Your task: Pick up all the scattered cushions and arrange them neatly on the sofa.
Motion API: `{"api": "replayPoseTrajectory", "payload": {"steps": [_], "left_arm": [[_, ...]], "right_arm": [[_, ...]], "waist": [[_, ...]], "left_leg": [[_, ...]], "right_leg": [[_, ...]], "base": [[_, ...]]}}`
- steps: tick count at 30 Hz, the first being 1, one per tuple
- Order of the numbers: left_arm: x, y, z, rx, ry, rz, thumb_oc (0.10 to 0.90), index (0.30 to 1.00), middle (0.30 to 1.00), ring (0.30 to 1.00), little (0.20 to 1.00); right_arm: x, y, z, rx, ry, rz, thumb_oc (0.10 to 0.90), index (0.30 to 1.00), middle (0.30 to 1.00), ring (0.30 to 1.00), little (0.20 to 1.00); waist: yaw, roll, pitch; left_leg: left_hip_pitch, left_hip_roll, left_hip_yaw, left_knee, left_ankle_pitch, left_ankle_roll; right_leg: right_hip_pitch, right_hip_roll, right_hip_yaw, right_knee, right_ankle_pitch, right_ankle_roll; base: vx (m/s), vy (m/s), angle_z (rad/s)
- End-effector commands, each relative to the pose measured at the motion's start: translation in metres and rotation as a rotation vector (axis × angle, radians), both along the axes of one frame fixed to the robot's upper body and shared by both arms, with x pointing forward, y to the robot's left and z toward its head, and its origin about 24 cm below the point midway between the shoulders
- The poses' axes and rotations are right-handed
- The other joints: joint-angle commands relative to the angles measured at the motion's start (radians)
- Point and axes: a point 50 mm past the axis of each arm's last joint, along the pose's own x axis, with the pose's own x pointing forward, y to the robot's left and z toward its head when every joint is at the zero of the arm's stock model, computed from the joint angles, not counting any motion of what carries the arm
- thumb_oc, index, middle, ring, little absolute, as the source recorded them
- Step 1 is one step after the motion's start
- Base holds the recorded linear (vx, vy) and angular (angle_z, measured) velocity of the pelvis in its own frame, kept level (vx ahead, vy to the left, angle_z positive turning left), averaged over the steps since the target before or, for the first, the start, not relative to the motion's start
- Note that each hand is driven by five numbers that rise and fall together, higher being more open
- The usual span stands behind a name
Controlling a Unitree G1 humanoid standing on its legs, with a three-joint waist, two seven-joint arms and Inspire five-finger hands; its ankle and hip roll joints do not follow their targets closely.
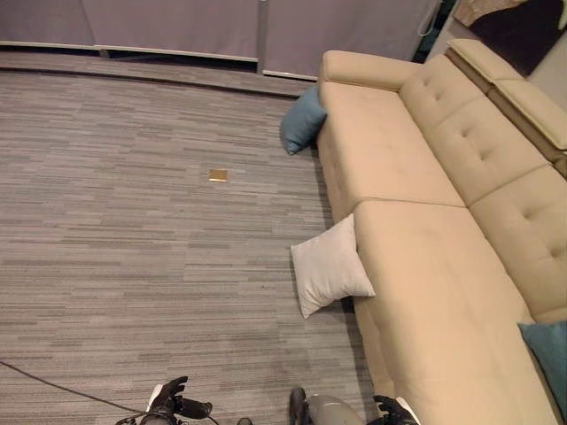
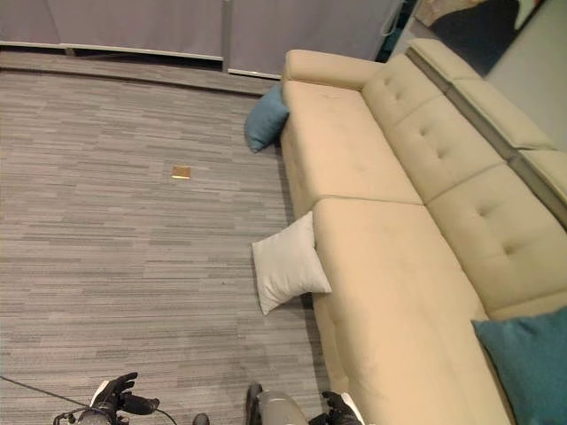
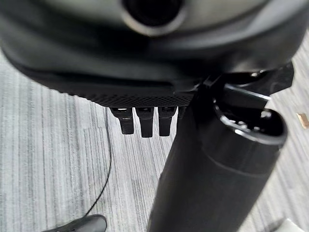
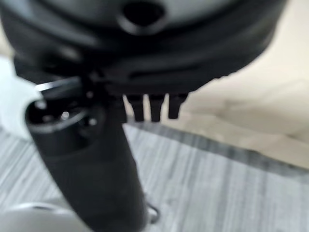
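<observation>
A white cushion (image 1: pixel 330 266) leans on the carpet against the front of the beige sofa (image 1: pixel 416 266), near its middle. Farther off, a blue cushion (image 1: pixel 302 119) rests on the floor against the sofa's far end. A teal cushion (image 2: pixel 530 361) lies on the sofa seat at the near right. My left hand (image 1: pixel 168 400) hangs low at the bottom of the view, fingers straight (image 3: pixel 142 121), holding nothing. At the bottom right, beside the sofa's front, is my right hand (image 1: pixel 392 410), its fingers (image 4: pixel 155 106) straight and empty too.
Grey striped carpet (image 1: pixel 133 221) spreads wide to the left of the sofa. A small brass floor plate (image 1: pixel 218 175) is set in it. Grey wall panels (image 1: pixel 177 27) run along the far side.
</observation>
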Motion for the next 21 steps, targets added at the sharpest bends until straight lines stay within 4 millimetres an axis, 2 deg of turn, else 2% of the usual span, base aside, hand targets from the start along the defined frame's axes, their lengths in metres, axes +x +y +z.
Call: {"api": "replayPoseTrajectory", "payload": {"steps": [1, 2, 4, 5, 6, 7, 8, 9, 10, 11, 12, 13, 14, 15, 17, 18, 20, 21], "left_arm": [[0.009, 0.009, 0.007, 0.048, -0.042, -0.072, 0.800, 0.900, 0.900, 0.900, 0.900], [0.009, 0.009, 0.007, 0.047, -0.042, -0.072, 0.800, 0.900, 0.900, 0.900, 0.900], [-0.001, 0.004, 0.003, 0.038, -0.011, -0.081, 0.800, 0.900, 0.900, 0.900, 0.900], [-0.005, 0.004, 0.001, 0.035, 0.003, -0.078, 0.800, 0.900, 0.900, 0.900, 0.900], [-0.005, 0.004, 0.001, 0.035, 0.003, -0.078, 0.800, 0.900, 0.900, 0.900, 0.900], [-0.007, 0.004, 0.001, 0.033, 0.007, -0.075, 0.800, 0.900, 0.900, 0.900, 0.900], [-0.005, 0.004, 0.001, 0.031, -0.002, -0.073, 0.800, 0.900, 0.900, 0.900, 0.900], [-0.005, 0.004, 0.001, 0.031, -0.002, -0.073, 0.800, 0.900, 0.900, 0.900, 0.900], [-0.003, 0.004, 0.002, 0.030, -0.010, -0.066, 0.800, 0.900, 0.900, 0.900, 0.900], [0.001, 0.006, 0.004, 0.036, -0.021, -0.058, 0.800, 0.900, 0.900, 0.900, 0.900], [0.001, 0.006, 0.004, 0.036, -0.021, -0.058, 0.800, 0.900, 0.900, 0.900, 0.900], [0.002, 0.007, 0.005, 0.039, -0.025, -0.057, 0.800, 0.900, 0.900, 0.900, 0.900], [0.004, 0.008, 0.006, 0.044, -0.027, -0.066, 0.800, 0.900, 0.900, 0.900, 0.900], [0.005, 0.009, 0.006, 0.047, -0.029, -0.073, 0.800, 0.900, 0.900, 0.900, 0.900], [0.006, 0.009, 0.007, 0.052, -0.031, -0.079, 0.800, 0.900, 0.900, 0.900, 0.900], [0.006, 0.009, 0.007, 0.052, -0.032, -0.079, 0.800, 0.900, 0.900, 0.900, 0.900], [0.008, 0.010, 0.008, 0.054, -0.040, -0.080, 0.800, 0.900, 0.900, 0.900, 0.900], [0.008, 0.009, 0.008, 0.051, -0.042, -0.079, 0.800, 0.900, 0.900, 0.900, 0.900]], "right_arm": [[0.015, -0.015, 0.007, -0.062, -0.047, 0.007, 0.800, 0.900, 0.900, 0.900, 0.900], [0.015, -0.015, 0.007, -0.063, -0.047, 0.007, 0.800, 0.900, 0.900, 0.900, 0.900], [0.000, -0.019, 0.004, -0.063, -0.009, -0.016, 0.800, 0.900, 0.900, 0.900, 0.900], [-0.003, -0.020, 0.003, -0.064, 0.003, -0.023, 0.800, 0.900, 0.900, 0.900, 0.900], [-0.003, -0.020, 0.003, -0.064, 0.003, -0.023, 0.800, 0.900, 0.900, 0.900, 0.900], [-0.003, -0.020, 0.003, -0.061, 0.000, -0.028, 0.800, 0.900, 0.900, 0.900, 0.900], [0.003, -0.021, 0.005, -0.062, -0.019, -0.035, 0.800, 0.900, 0.900, 0.900, 0.900], [0.003, -0.021, 0.005, -0.062, -0.019, -0.035, 0.800, 0.900, 0.900, 0.900, 0.900], [0.004, -0.023, 0.006, -0.064, -0.026, -0.042, 0.800, 0.900, 0.900, 0.900, 0.900], [0.006, -0.025, 0.006, -0.071, -0.025, -0.051, 0.800, 0.900, 0.900, 0.900, 0.900], [0.006, -0.025, 0.006, -0.071, -0.025, -0.052, 0.800, 0.900, 0.900, 0.900, 0.900], [0.006, -0.027, 0.007, -0.073, -0.026, -0.059, 0.800, 0.900, 0.900, 0.900, 0.900], [0.008, -0.027, 0.008, -0.074, -0.034, -0.059, 0.800, 0.900, 0.900, 0.900, 0.900], [0.009, -0.027, 0.008, -0.079, -0.036, -0.054, 0.800, 0.900, 0.900, 0.900, 0.900], [0.010, -0.027, 0.008, -0.086, -0.036, -0.039, 0.800, 0.900, 0.900, 0.900, 0.900], [0.010, -0.027, 0.008, -0.086, -0.036, -0.039, 0.800, 0.900, 0.900, 0.900, 0.900], [0.009, -0.025, 0.008, -0.090, -0.032, -0.023, 0.800, 0.900, 0.900, 0.900, 0.900], [0.010, -0.025, 0.008, -0.096, -0.032, -0.017, 0.800, 0.900, 0.900, 0.900, 0.900]], "waist": [[0.000, -0.022, -0.015], [-0.002, -0.020, -0.015], [-0.014, -0.011, -0.053], [-0.018, -0.014, -0.061], [-0.018, -0.013, -0.061], [-0.021, -0.016, -0.061], [-0.011, -0.042, -0.045], [-0.010, -0.040, -0.044], [-0.001, -0.052, -0.038], [0.017, -0.080, -0.027], [0.020, -0.077, -0.026], [0.030, -0.092, -0.022], [0.043, -0.111, -0.019], [0.047, -0.115, -0.016], [0.068, -0.102, -0.003], [0.067, -0.104, -0.004], [0.090, -0.089, 0.004], [0.098, -0.084, 0.008]], "left_leg": [[0.095, -0.046, -0.041, 0.043, -0.104, -0.115], [0.095, -0.045, -0.043, 0.043, -0.105, -0.116], [0.127, -0.024, -0.054, 0.087, -0.093, -0.152], [0.112, -0.020, -0.041, 0.127, -0.073, -0.171], [0.111, -0.019, -0.042, 0.129, -0.075, -0.171], [0.088, -0.012, -0.022, 0.201, -0.040, -0.201], [-0.018, 0.009, 0.047, 0.408, 0.031, -0.247], [-0.023, 0.011, 0.049, 0.418, 0.025, -0.248], [-0.070, 0.022, 0.087, 0.501, 0.032, -0.249], [-0.155, 0.056, 0.157, 0.576, 0.011, -0.217], [-0.156, 0.060, 0.159, 0.584, 0.006, -0.218], [-0.197, 0.074, 0.189, 0.582, -0.029, -0.195], [-0.249, 0.078, 0.206, 0.517, -0.074, -0.166], [-0.269, 0.079, 0.208, 0.459, -0.082, -0.163], [-0.299, 0.079, 0.188, 0.319, -0.031, -0.174], [-0.299, 0.077, 0.188, 0.313, -0.026, -0.174], [-0.337, 0.059, 0.110, 0.208, 0.064, -0.194], [-0.353, 0.053, 0.081, 0.186, 0.084, -0.200]], "right_leg": [[0.063, -0.025, -0.093, -0.046, 0.114, 0.028], [0.064, -0.024, -0.096, -0.046, 0.113, 0.028], [0.126, 0.006, -0.078, -0.073, 0.087, -0.014], [0.142, -0.001, -0.089, -0.085, 0.088, -0.016], [0.143, 0.000, -0.090, -0.086, 0.088, -0.016], [0.164, -0.001, -0.094, -0.098, 0.092, -0.018], [0.221, -0.014, -0.079, -0.128, 0.087, -0.029], [0.220, -0.012, -0.079, -0.128, 0.088, -0.030], [0.243, -0.014, -0.072, -0.142, 0.081, -0.039], [0.283, -0.024, -0.060, -0.158, 0.059, -0.052], [0.283, -0.020, -0.058, -0.158, 0.059, -0.052], [0.301, -0.029, -0.051, -0.165, 0.051, -0.050], [0.327, -0.038, -0.033, -0.181, 0.039, -0.041], [0.337, -0.038, -0.024, -0.188, 0.028, -0.035], [0.373, -0.026, 0.001, -0.199, 0.010, -0.029], [0.371, -0.027, 0.000, -0.199, 0.011, -0.029], [0.402, -0.005, 0.043, -0.203, -0.007, -0.029], [0.412, -0.001, 0.059, -0.196, -0.015, -0.031]], "base": [[0.23, -0.008, 0.47], [0.35, -0.031, 0.49], [0.44, -0.052, 0.59], [0.26, -0.036, 0.66], [0.20, -0.038, 0.63], [0.24, -0.060, 0.48], [0.23, -0.058, 0.23], [0.20, -0.062, 0.07], [0.16, -0.084, -0.25], [0.17, -0.083, -0.27], [0.18, -0.078, -0.18], [0.23, -0.026, -0.28], [0.30, -0.009, -0.32], [0.30, 0.047, -0.39], [0.19, 0.100, -0.12], [0.15, 0.109, -0.26], [0.19, 0.137, -0.44], [0.32, 0.239, -0.84]]}}
